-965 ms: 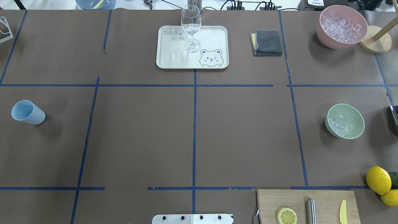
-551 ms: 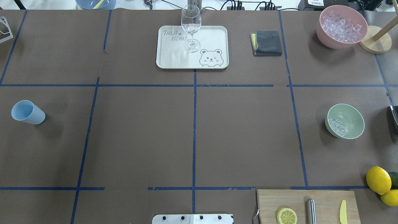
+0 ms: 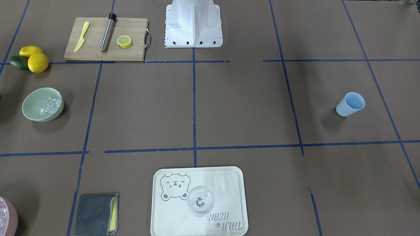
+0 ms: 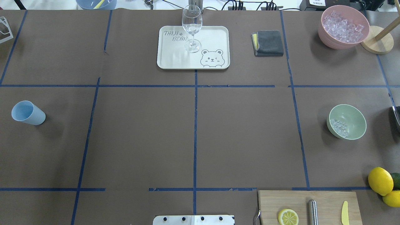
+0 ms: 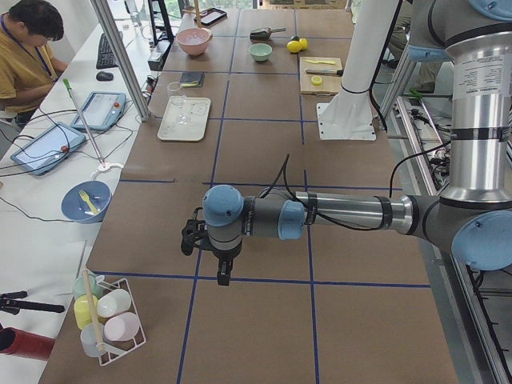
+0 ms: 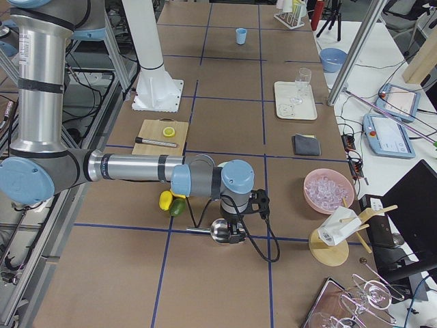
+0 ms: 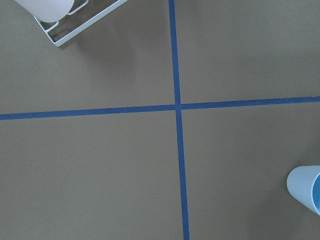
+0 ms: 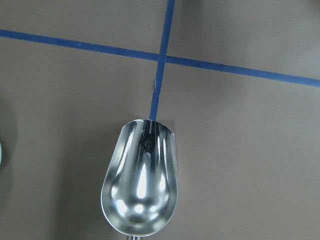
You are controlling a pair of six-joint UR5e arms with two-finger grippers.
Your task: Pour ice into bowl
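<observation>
Bowl [image 4: 355,116] stands upright on the table [image 4: 243,134], robot's right side, between the pink container [image 4: 328,39] and the lemons [image 4: 380,180]. Ice [image 4: 339,127] sits in a small heap inside it, against the wall nearest table centre. Right end effector [image 6: 235,234] hangs low near the table's right end. An empty metal scoop [image 8: 140,192] is below its camera, but I am not gripping it. Left end effector [image 5: 224,276] hovers near the light blue cup [image 4: 29,113]. Cannot tell whether it is clenched or released.
</observation>
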